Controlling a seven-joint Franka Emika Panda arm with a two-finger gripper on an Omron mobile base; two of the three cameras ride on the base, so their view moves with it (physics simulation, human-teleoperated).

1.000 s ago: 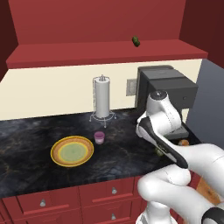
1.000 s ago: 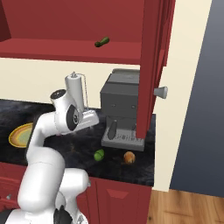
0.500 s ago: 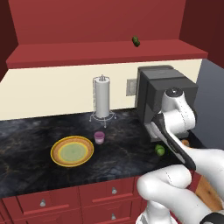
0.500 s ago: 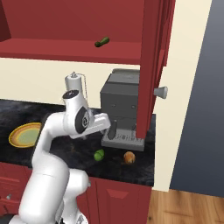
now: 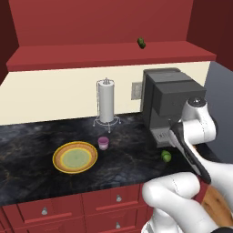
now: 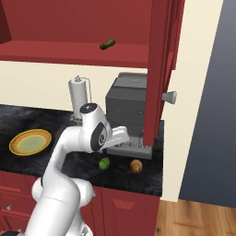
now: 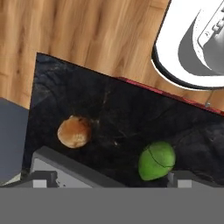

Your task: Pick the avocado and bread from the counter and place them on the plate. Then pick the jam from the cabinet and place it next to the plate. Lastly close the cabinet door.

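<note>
Swinging right toward the coffee machine [image 5: 169,105], the arm has brought its wide-open end effector [image 7: 109,177] above the avocado [image 7: 156,160], which sits on the surface just before that machine beside the bread [image 7: 74,131]; smooth, firm, roll-prone, so grip across its middle.

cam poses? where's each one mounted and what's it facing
Left base view: behind the arm's left, facing counter, plate, jam; arm at lower right.
Right base view: behind the arm's right, same counter; arm at lower left.
Hand view: looks down at bread, avocado.
Shared: avocado, plate in both base views.
</note>
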